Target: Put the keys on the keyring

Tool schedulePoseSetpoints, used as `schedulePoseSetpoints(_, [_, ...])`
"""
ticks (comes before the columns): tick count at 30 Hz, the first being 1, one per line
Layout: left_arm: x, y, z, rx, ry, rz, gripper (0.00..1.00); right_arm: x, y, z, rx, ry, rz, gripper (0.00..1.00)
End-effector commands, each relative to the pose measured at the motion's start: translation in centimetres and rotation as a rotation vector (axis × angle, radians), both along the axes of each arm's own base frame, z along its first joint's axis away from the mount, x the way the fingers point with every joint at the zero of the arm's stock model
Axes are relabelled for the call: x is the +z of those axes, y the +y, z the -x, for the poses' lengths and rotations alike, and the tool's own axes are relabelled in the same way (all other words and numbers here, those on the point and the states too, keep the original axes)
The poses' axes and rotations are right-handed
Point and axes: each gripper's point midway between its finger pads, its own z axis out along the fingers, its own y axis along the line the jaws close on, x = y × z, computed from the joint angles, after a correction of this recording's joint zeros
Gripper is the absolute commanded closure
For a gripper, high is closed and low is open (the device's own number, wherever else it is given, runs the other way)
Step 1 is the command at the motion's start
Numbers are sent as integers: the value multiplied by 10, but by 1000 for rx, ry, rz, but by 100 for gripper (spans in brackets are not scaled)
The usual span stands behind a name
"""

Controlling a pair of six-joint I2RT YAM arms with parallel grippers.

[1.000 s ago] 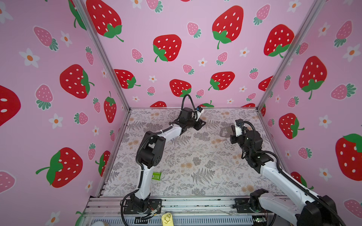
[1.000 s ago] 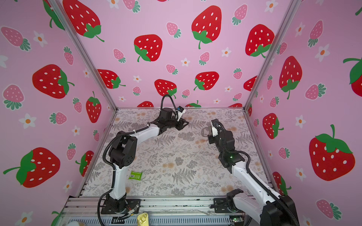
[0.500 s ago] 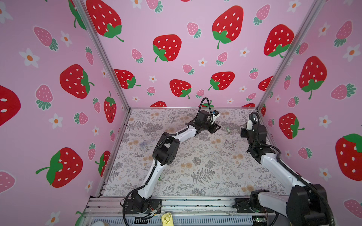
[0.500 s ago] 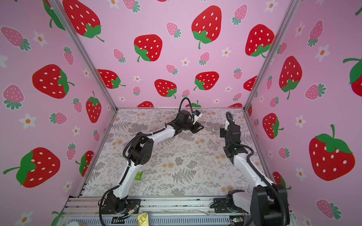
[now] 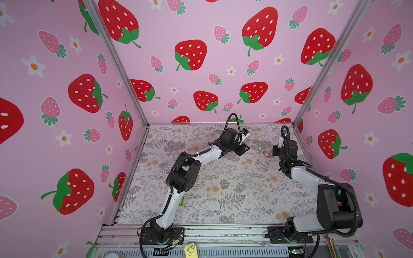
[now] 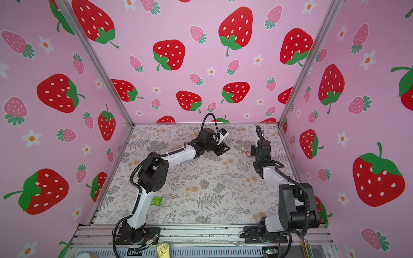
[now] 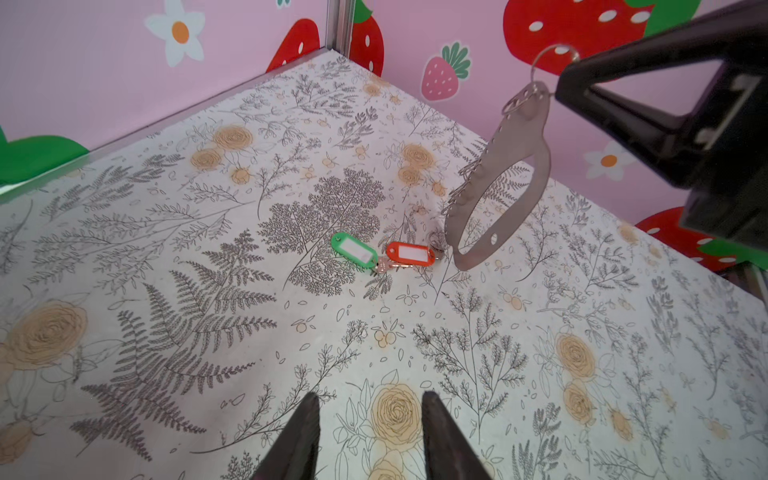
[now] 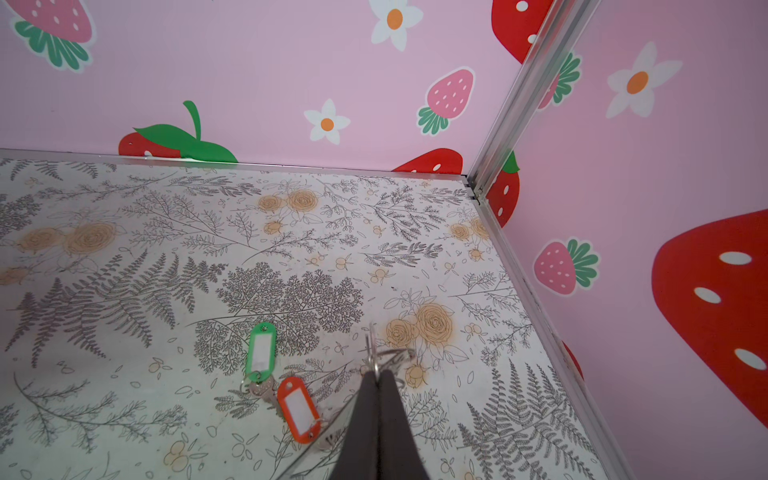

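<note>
A floral mat (image 7: 166, 332) covers the floor of a booth with pink strawberry-print walls. Near the far right corner two small plastic tags lie flat and almost end to end: a green tag (image 7: 354, 248) (image 8: 260, 352) and a red tag (image 7: 409, 254) (image 8: 299, 409), with a small metal key (image 7: 382, 265) between them. Both top views show them as tiny specks between the two arms (image 5: 259, 148) (image 6: 247, 153). The right gripper (image 8: 376, 374) (image 7: 559, 87), its fingers pressed together, pinches a thin metal ring at the top of the keyring (image 7: 523, 120). The mauve strap loop hangs down from it, and its lower end is just beside the red tag; whether it touches the mat is unclear. The left gripper (image 7: 370, 405) (image 5: 244, 148) hovers above the mat near the tags, pointing at them, fingers partly spread and holding nothing. A green packet (image 6: 156, 200) lies well apart, near the front left, beside the left arm.
</note>
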Motion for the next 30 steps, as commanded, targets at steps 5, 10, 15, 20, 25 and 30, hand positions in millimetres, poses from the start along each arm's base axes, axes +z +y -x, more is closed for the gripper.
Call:
schedulePoseSetpoints(5, [-5,-24,-24,38,-29,31,57,41,1,20,2,-88,-75,100])
schedulePoseSetpoints(10, [-20,-51,-43,136,-40,67,57,43,-6,45,-20,-42,-80,100])
schedulePoseSetpoints(15, [-20,-85,-41,164,-89,18,57,52,-4,63,-5,-29,-126,100])
schedulePoseSetpoints(20, [-41,-98,-37,238,-60,-31,57,65,5,79,44,-10,-185,100])
schedulePoseSetpoints(25, [-42,-104,-34,292,-94,-71,58,78,10,103,86,-43,-233,100])
schedulePoseSetpoints(30, [-45,-106,-37,345,-21,-30,60,93,7,121,97,-66,-226,100])
